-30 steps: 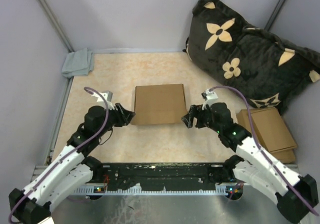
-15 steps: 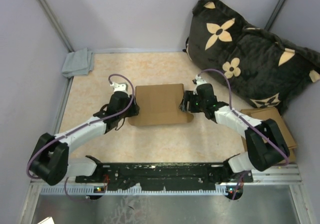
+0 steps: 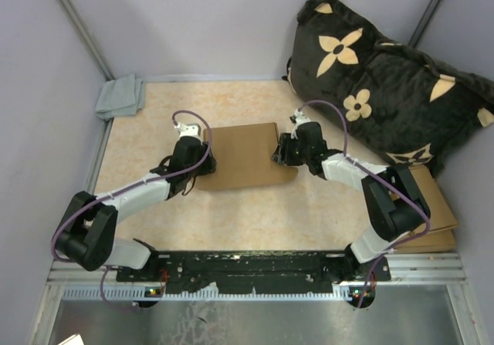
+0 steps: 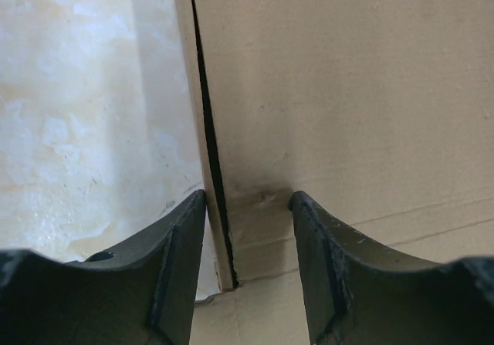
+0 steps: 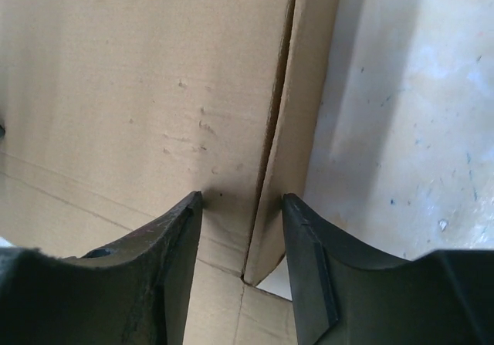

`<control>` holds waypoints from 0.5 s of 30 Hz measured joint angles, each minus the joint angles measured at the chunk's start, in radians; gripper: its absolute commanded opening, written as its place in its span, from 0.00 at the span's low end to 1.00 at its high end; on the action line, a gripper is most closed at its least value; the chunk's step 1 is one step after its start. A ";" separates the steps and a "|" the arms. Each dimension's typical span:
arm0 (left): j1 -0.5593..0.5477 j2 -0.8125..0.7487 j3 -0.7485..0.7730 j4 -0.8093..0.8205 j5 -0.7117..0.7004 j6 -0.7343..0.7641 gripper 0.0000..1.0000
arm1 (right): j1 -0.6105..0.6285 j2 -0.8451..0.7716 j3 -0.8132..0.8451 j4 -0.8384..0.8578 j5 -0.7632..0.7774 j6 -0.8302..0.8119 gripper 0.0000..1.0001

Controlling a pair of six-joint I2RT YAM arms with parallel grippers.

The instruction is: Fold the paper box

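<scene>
Both pincers stand partly spread, with nothing pinched that I can see. My left pincer [image 4: 247,198] straddles the left edge of the paper box [image 3: 243,156]. One finger sits over bare desk [image 3: 154,129] and the other over the top panel, with the dark seam between them. My right pincer [image 5: 241,198] mirrors this on the right edge, with the narrow side strip between its fingers. The box lies as a flat brown rectangle in the middle of the top view, between the two wrists.

My main worry is a partial bite. If either pincer closes now, it may catch only the thin outer strip, which could crease or tear instead of folding on its score line. The desk looks smooth, so uneven pressure from the two sides could twist the box or send it sliding. It might head toward the pile of cardboard [image 3: 421,198] at the right of the frame. I cannot tell how deep the fingers reach under the panel.
</scene>
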 measured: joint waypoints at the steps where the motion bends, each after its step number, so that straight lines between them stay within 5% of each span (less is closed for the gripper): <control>1: 0.002 0.004 0.008 -0.001 -0.003 0.005 0.55 | 0.000 0.005 0.011 -0.002 0.005 0.000 0.53; 3: 0.006 0.011 0.034 -0.010 -0.015 0.013 0.59 | 0.000 0.010 0.039 -0.028 0.029 -0.002 0.57; 8: 0.013 0.004 0.122 -0.067 -0.095 0.021 0.69 | 0.000 -0.004 0.106 -0.111 0.116 -0.001 0.41; 15: 0.021 -0.190 0.027 -0.102 -0.126 -0.019 0.78 | -0.002 -0.206 0.086 -0.189 0.145 0.023 0.93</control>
